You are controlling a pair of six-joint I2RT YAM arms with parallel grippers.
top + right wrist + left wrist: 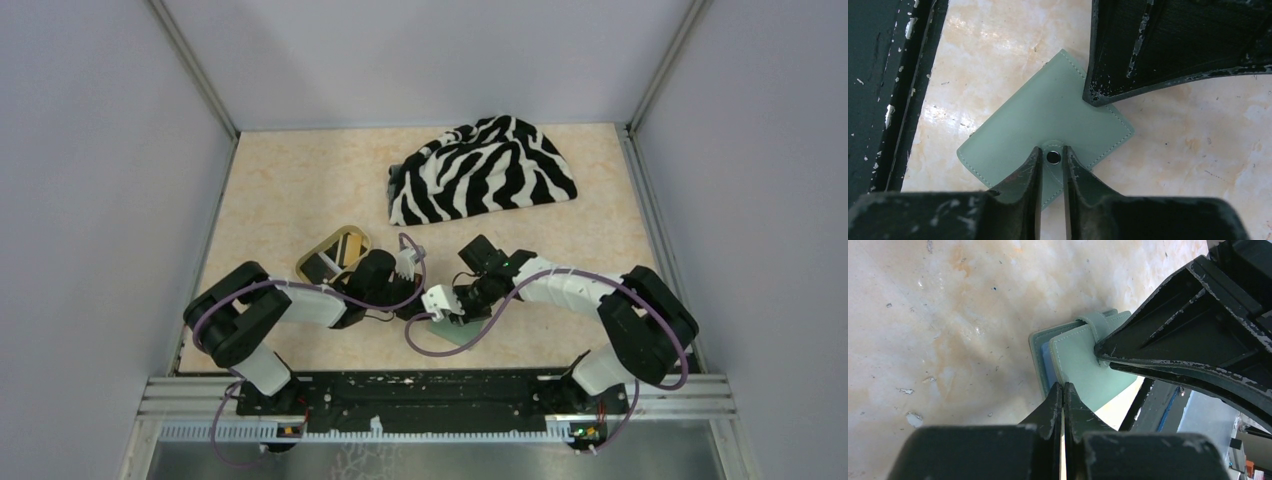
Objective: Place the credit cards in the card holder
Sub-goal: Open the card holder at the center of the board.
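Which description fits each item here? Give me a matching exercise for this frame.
Items:
1. card holder
2. zebra-striped cloth
3. tan tray
4. left hand

Descriptions:
A. far right part of the table
B. shut, fingertips together
C. sage green, at the near edge
D. left half, beside the left arm

Pairs: 1-C, 2-A, 3-D, 4-B

One card holder (1043, 115) at six o'clock! One zebra cloth (485, 170) at one, one tan tray (303, 267) at nine.
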